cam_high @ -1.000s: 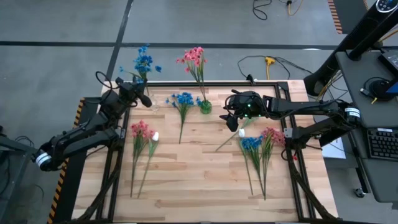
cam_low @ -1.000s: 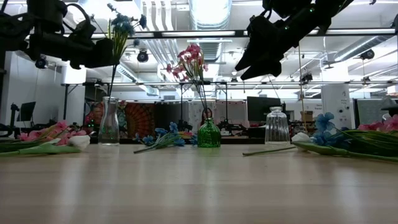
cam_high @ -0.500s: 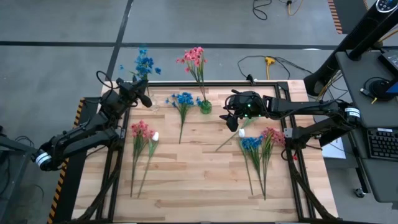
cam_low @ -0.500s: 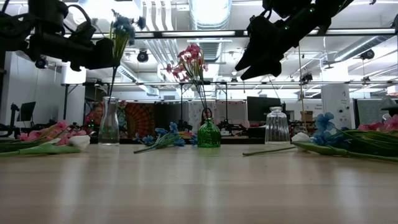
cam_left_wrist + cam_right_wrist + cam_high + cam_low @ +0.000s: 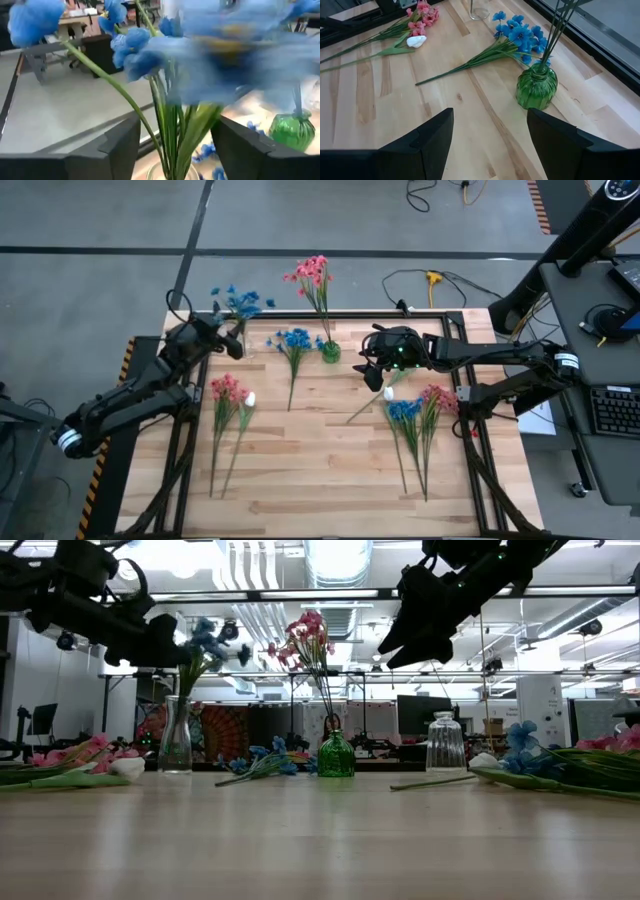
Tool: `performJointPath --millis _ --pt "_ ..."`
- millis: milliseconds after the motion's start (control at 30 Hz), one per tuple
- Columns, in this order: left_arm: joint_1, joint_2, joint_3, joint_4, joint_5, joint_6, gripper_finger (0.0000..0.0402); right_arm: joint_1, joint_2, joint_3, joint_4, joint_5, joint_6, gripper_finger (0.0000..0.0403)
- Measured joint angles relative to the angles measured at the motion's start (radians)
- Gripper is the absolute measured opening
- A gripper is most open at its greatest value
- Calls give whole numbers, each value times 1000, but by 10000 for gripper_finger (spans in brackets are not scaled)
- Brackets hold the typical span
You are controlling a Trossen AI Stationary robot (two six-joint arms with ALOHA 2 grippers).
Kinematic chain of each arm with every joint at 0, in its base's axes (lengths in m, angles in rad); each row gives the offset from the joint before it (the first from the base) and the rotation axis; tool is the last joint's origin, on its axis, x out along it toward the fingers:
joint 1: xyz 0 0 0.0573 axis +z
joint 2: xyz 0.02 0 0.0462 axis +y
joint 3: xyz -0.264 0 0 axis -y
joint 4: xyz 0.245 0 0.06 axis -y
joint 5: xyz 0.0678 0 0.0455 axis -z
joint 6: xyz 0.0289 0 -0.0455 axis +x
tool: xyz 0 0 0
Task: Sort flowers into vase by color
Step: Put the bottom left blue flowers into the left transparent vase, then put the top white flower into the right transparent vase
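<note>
A blue flower cluster (image 5: 205, 640) stands with its stems in the neck of a clear vase (image 5: 175, 735) at the far left and leans toward the table's right. My left gripper (image 5: 175, 130) is open, one finger on each side of the green stems (image 5: 172, 125) above the vase mouth, with gaps showing on both sides. Pink flowers (image 5: 312, 275) stand in a green vase (image 5: 536, 87). Loose blue flowers (image 5: 517, 32) lie beside it. My right gripper (image 5: 490, 125) hangs open above the table's middle (image 5: 372, 370), holding nothing.
Pink flowers and a white bud (image 5: 230, 392) lie at the left. Blue and pink flowers (image 5: 418, 412) and another white bud (image 5: 388, 393) lie at the right. A second clear, ribbed vase (image 5: 445, 743) stands empty near the right gripper. Bare wood fills the near half.
My left gripper has opened and let go of the blue flower. The flower has sunk lower into the clear vase, and its head has tipped toward the table's right. My right gripper has kept still.
</note>
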Motion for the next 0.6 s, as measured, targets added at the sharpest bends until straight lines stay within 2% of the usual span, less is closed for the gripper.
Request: performJointPath --millis 300,600 --pt "-3 -71 152 -392 1 -67 250 0 0 0 0 0 10 244" --pt "-7 -105 234 -599 13 -274 247 0 0 0 -1 0 30 244"
